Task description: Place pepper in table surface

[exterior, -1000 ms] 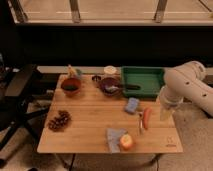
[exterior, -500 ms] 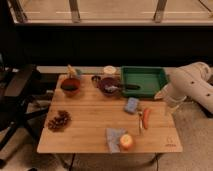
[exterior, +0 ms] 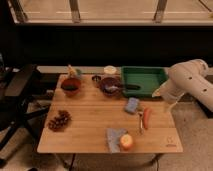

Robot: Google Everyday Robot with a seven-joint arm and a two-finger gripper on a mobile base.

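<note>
**End effector** (exterior: 159, 93): at the tip of the white arm, past the counter's right edge and level with the right end of the green tray (exterior: 144, 70). It is raised and well apart from the pepper. Wide or narrow: cannot tell. Nothing shows in its hold.

**Change:** a second ago it hangs to the right of the pepper's resting place. Half a second ago it is still off to the right. Now it is slightly further left, away from the robot's body.

**Pepper** (exterior: 146, 117): orange-red, tapered, lying flat on the right part of the counter with its length running front to back. It is free of any grip and in the same place as half a second ago.

**Nearest neighbours:** a blue sponge (exterior: 132, 105) just beside the pepper's upper left. An apple (exterior: 126, 142) sits on a grey cloth (exterior: 113, 136) nearer the front edge.

**Counter** (exterior: 90, 112): slatted light wood, also bearing two bowls at the back and a grape cluster (exterior: 59, 121) at the left.

**Status, as judged:** the pepper rests on the surface unaided, so the placement reads as complete. Only the arm's retreat remains.
</note>
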